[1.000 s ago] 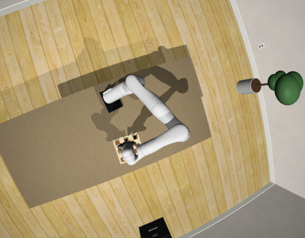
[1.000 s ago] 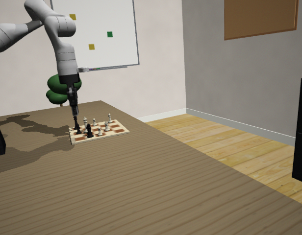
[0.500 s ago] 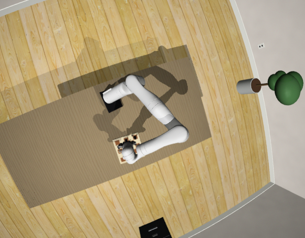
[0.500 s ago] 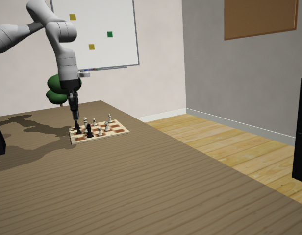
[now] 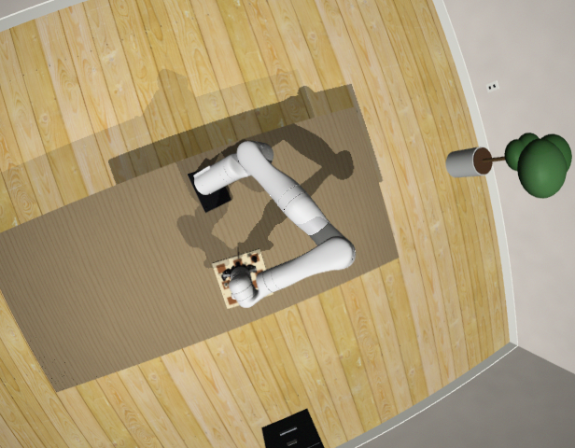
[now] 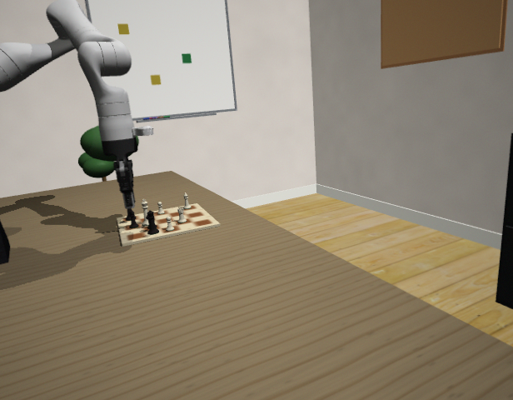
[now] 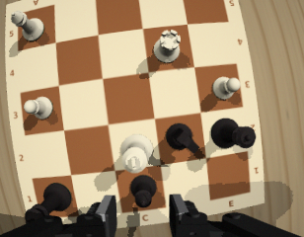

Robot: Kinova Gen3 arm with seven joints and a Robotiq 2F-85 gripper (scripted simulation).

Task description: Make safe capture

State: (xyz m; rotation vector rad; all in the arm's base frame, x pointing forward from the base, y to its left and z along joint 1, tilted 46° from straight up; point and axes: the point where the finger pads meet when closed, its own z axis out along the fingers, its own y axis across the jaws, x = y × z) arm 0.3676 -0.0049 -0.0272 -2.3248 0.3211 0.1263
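Note:
The small chessboard point(image 7: 126, 14) point(image 6: 207, 224) point(image 5: 229, 301) lies on the table. In the wrist view a black bishop point(image 7: 143, 189) point(image 6: 132, 217) stands on C1. My gripper point(image 7: 142, 208) point(image 6: 128, 205) hangs straight over it, part open, one finger on each side of the bishop's head and just above it. Nothing is held. A tall white piece point(image 7: 135, 152) stands on C2 right behind the bishop. Black pieces stand on D2 point(image 7: 182, 137), E2 point(image 7: 229, 133) and A1 point(image 7: 55, 197). White pieces stand on A5 point(image 7: 28, 26), D4 point(image 7: 168, 45), E3 point(image 7: 225, 86) and A3 point(image 7: 38, 107).
The brown table point(image 6: 248, 301) point(image 5: 109, 299) stretches wide around the board. The arm's black base point(image 5: 213, 200) stands behind the board. A potted plant point(image 5: 534, 163) and a black cabinet point(image 6: 511, 219) stand off the table.

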